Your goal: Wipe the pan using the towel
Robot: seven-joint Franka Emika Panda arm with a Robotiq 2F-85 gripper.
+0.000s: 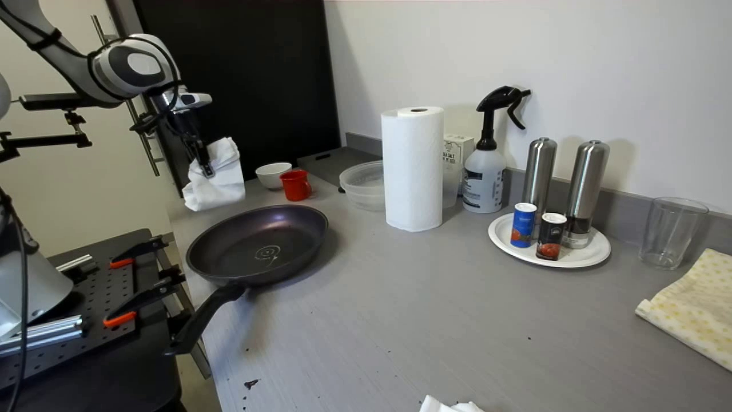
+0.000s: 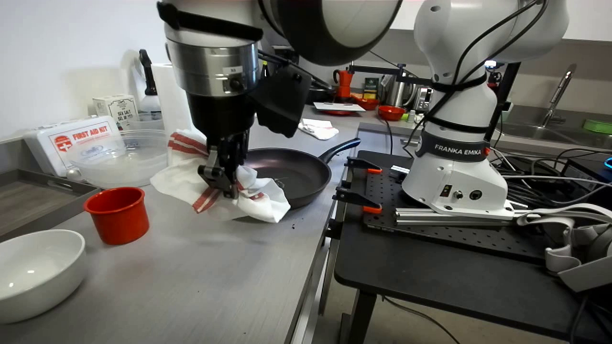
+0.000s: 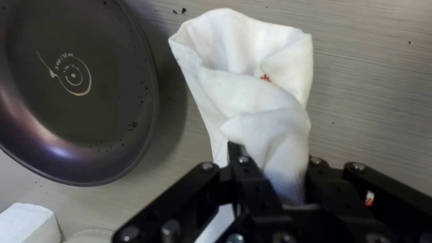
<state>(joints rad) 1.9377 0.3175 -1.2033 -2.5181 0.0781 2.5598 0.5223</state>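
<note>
In the wrist view the gripper (image 3: 275,155) is clamping a bunched towel (image 3: 249,87), whose folds are spreading toward the top of the frame. The pan (image 3: 77,101) is sitting at the upper left, apart from the towel. The step in hand, I judge, is setting the towel down on the counter beside the pan. To be doing it well, the gripper should be lowering until the towel is touching the counter, then opening. Dark specks (image 3: 133,124) are dotting the pan's right side, so wiping would be paying off there. Strokes should be running light, as the pan may be sliding otherwise.
</note>
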